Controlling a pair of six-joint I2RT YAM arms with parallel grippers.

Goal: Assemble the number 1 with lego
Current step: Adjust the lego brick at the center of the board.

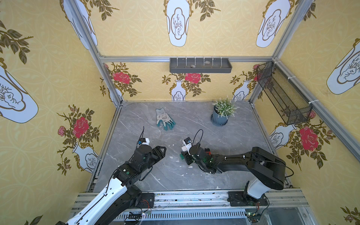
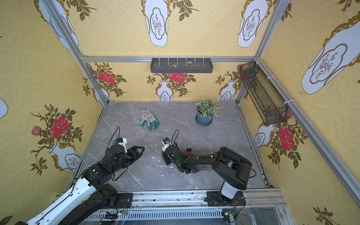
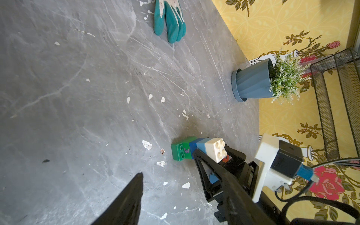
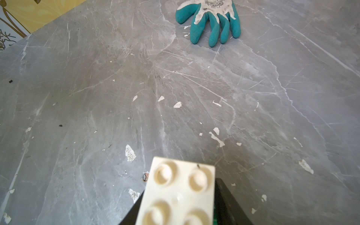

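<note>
One lego stack (image 3: 194, 146) of five bricks, two green at the bottom, then blue, light blue and white, stands near the middle of the desk (image 1: 185, 116). Red and black bricks (image 2: 188, 152) lie beside the right arm, and one glove (image 1: 164, 119) and one potted plant (image 1: 222, 113) sit toward the far edge. The right arm lies low, reaching in from the right edge, its right hand (image 1: 184, 153) part open and closing around the upper part of the stack. The left arm reaches in from the near left corner, its left hand (image 1: 161, 151) hovering apart from the stack, fingers spread, holding nothing.
</note>
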